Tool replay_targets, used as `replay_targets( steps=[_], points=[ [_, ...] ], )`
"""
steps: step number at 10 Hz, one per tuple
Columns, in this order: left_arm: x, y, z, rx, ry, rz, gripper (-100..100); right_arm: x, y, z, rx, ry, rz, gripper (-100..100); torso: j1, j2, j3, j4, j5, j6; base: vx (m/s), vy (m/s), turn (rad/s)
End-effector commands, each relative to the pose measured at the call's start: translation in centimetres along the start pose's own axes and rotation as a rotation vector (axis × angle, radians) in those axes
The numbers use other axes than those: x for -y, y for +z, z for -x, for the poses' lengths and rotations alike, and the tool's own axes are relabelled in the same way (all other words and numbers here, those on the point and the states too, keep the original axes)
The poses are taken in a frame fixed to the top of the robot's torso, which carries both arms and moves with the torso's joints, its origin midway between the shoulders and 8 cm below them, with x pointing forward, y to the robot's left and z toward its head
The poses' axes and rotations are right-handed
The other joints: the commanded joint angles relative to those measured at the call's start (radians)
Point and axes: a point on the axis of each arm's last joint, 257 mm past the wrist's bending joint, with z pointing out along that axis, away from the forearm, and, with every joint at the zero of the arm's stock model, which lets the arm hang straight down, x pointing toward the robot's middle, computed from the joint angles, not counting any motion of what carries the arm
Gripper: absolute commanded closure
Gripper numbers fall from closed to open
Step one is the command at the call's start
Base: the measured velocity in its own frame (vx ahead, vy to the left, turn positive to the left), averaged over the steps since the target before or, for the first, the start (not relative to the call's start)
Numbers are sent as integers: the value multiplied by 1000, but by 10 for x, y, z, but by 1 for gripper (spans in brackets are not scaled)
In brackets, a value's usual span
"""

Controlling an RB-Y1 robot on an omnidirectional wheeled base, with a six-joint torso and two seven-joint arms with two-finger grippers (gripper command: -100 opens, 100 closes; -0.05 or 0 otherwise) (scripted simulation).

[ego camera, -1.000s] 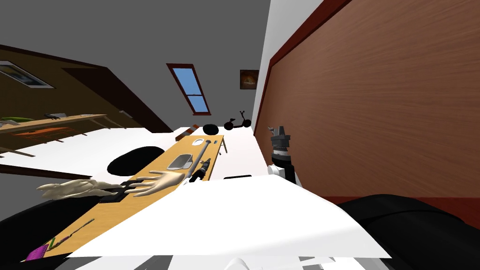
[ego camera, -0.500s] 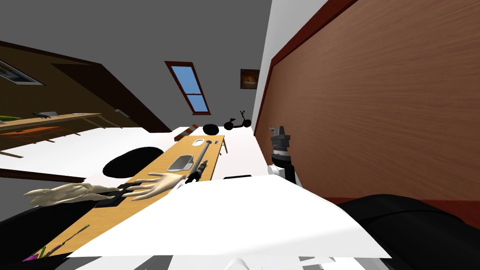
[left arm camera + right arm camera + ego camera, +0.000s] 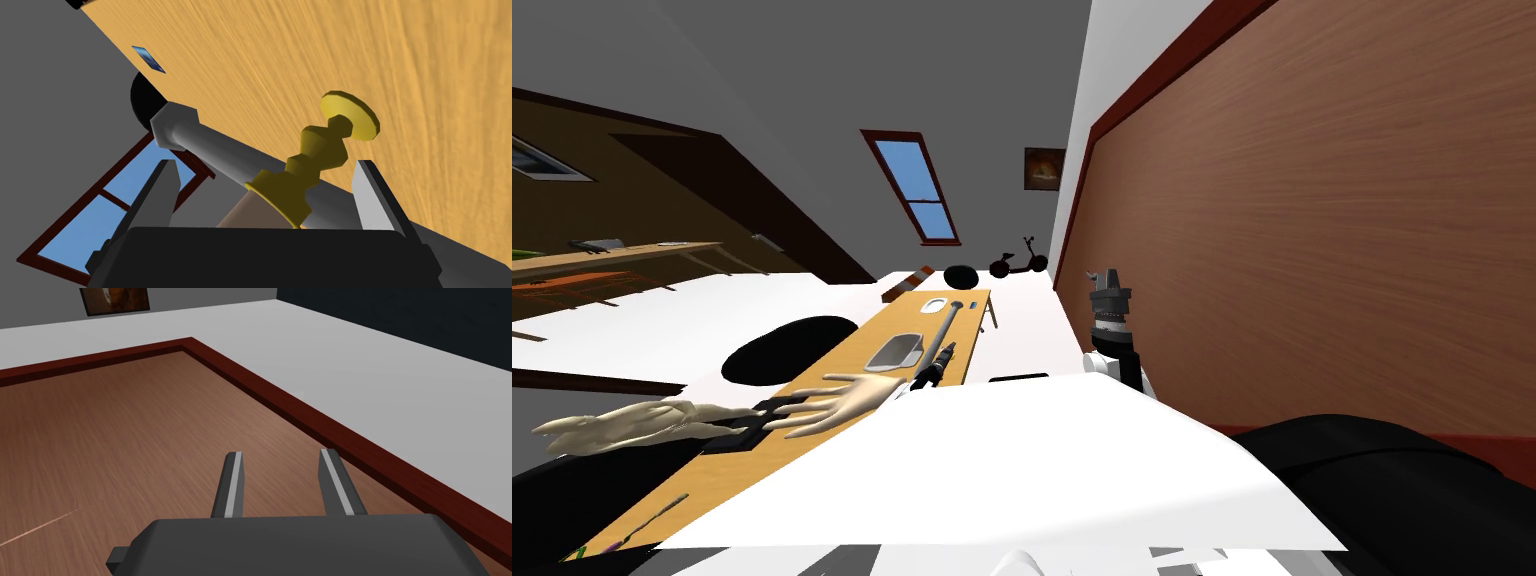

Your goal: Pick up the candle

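The candle (image 3: 250, 212) is a brownish stick in a yellow, knobbed holder (image 3: 325, 142) with a round foot. It stands upright beside a long grey rod (image 3: 210, 145) on the orange wooden table (image 3: 400, 75). My left gripper (image 3: 267, 180) is open and straddles the candle and holder, with a finger on either side and a gap to each. In the head view the left gripper (image 3: 930, 372) sits low over the table (image 3: 762, 450) at the near end of the rod (image 3: 944, 322). My right gripper (image 3: 1110, 285) is raised beside the brown wall, open and empty (image 3: 285, 478).
On the table lie a grey tray (image 3: 897, 348), a pale model hand (image 3: 832, 400), a white oval dish (image 3: 934, 303) and a small blue card (image 3: 148, 59). A black round shape (image 3: 782, 345) lies left of the table. A scooter (image 3: 1015, 262) stands at the far wall.
My head view has turned a little, so the model hand and the left side of the room have slid leftward. The left gripper has crept slightly nearer along the rod. The right arm is still.
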Motion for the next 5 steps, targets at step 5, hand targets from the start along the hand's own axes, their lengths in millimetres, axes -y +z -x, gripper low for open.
replay_targets(
  steps=[5],
  points=[
    [-2, 0, 0, 0, 5, 5, 100, 0, 0, 0, 0, 0, 0, 0, 1, 2, 2, 2, 1, 0, 0, 0, 0]
  ],
)
